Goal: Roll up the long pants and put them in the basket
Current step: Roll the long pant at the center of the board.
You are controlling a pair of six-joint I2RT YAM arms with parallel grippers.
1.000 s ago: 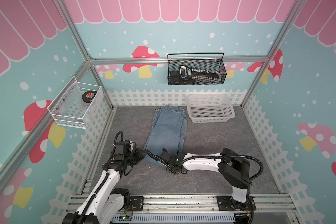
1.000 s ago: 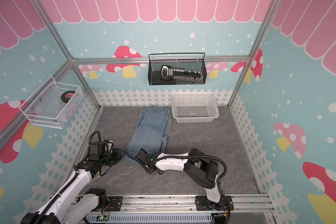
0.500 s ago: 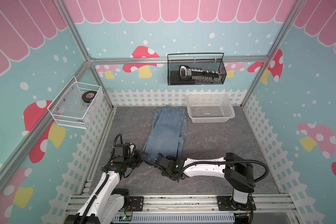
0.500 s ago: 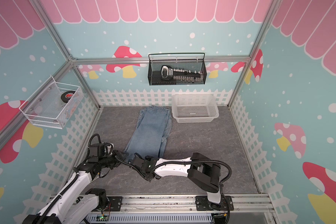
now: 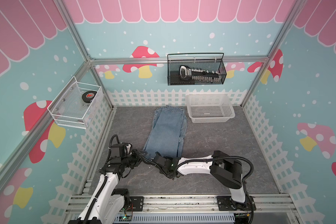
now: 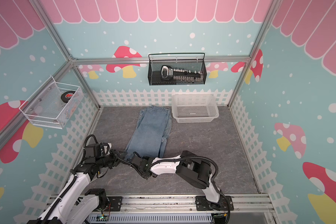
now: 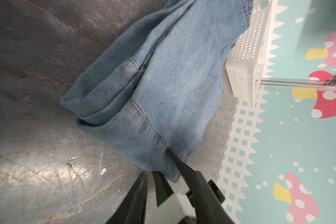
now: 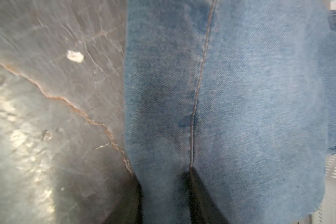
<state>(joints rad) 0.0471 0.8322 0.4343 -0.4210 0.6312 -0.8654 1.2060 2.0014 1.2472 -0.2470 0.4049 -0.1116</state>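
Light blue jeans (image 5: 168, 128) flat on grey floor (image 5: 211, 139), folded lengthwise, far end just beside white basket (image 5: 230, 114). Near hem partly hidden behind both arms in both top views. Left gripper (image 7: 161, 162) part open over a hem corner. Right gripper (image 8: 163, 176) closing on denim edge, view blurred.

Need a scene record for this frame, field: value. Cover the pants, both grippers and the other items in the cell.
pants: long pants, folded lengthwise, flat on grey tabletop, hem end toward the arms
roll: not started
left gripper: fingers part open over a hem corner
right gripper: fingers straddle the hem edge; view blurred, clamp unclear
white basket: on the tabletop, beside the pants' far end
black wire basket: on back wall, holds a dark tool
white mesh basket: on side wall, holds a black disc
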